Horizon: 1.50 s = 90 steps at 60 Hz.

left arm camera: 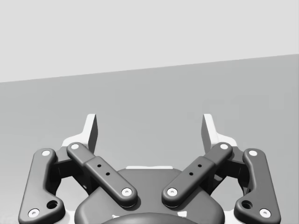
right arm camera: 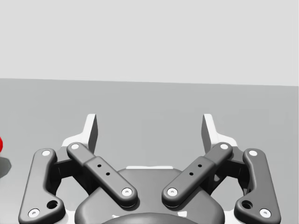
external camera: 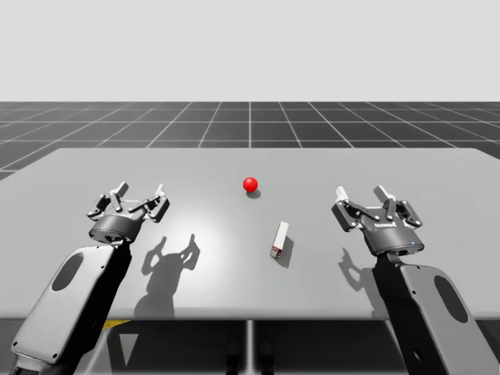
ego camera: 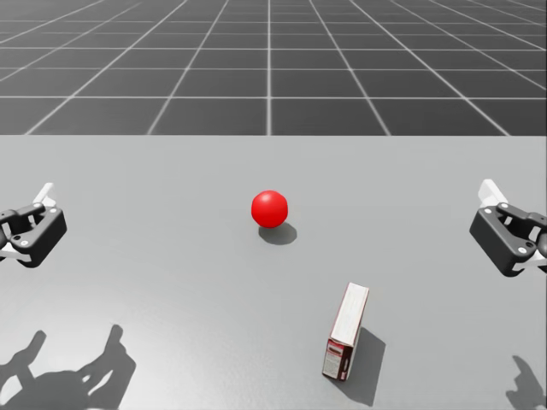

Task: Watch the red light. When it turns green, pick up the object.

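Note:
The light is a red ball [external camera: 250, 184] [ego camera: 269, 208] resting on the grey table [external camera: 203, 172] at mid depth. A small white box with a dark red end [external camera: 279, 239] [ego camera: 345, 330] lies in front of it, slightly to the right. My left gripper [external camera: 141, 196] [left arm camera: 149, 130] hovers at the table's left, open and holding nothing. Off to the right, my right gripper [external camera: 361, 196] [right arm camera: 149, 130] is open too, with nothing between its fingers. In the right wrist view a sliver of the red ball [right arm camera: 1, 144] peeks in beside the gripper.
The table's front edge [external camera: 250, 317] runs beneath my arms. Beyond its far edge lies a dark gridded floor [external camera: 250, 125]. Bare table surface [ego camera: 171, 256] stretches between both grippers and the box.

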{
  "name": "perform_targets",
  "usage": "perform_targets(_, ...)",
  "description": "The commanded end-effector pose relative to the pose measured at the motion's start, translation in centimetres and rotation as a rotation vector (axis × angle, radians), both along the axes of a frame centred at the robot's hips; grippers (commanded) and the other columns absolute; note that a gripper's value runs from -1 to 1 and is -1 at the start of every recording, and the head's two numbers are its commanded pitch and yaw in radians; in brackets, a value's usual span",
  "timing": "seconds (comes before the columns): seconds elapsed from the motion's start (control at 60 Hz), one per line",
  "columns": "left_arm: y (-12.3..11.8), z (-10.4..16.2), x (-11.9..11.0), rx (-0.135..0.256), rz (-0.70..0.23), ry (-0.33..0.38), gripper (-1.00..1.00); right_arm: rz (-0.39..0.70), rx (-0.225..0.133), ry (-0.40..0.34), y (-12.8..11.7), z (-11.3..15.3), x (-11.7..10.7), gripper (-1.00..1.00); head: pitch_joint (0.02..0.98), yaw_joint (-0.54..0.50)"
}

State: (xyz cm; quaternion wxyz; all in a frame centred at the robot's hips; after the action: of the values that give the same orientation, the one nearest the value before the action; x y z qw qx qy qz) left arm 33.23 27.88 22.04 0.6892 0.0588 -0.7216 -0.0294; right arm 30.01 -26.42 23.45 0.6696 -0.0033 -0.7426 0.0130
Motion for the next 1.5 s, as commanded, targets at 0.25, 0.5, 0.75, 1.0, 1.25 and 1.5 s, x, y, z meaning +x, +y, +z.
perform_targets(0.25,0.02,0.0,0.0,-0.002,-0.002,-0.005,-1.0,0.007,0.003,0.001,-0.04,0.01,0.0,-1.0,0.612,-0.01)
perform_targets(0.5,0.05,0.01,-0.05,-0.003,-0.002,-0.005,-1.0,0.009,0.006,0.002,-0.05,0.01,0.01,-1.0,0.609,-0.01)
perform_targets(0.75,0.06,0.02,-0.03,-0.002,-0.002,-0.005,-1.0,0.011,0.007,0.003,-0.05,0.03,0.03,-1.0,0.609,-0.01)
perform_targets(1.0,0.06,0.02,-0.03,-0.002,-0.002,-0.005,-1.0,0.012,0.009,0.003,-0.04,0.05,0.01,-1.0,0.61,-0.01)
perform_targets(1.25,0.06,0.02,-0.03,-0.002,-0.002,-0.005,-1.0,0.013,0.009,0.002,-0.04,0.04,-0.02,-1.0,0.611,-0.01)
perform_targets(1.5,0.06,0.02,-0.03,-0.002,-0.002,-0.005,-1.0,0.013,0.007,0.002,-0.02,0.02,-0.05,-1.0,0.609,-0.01)
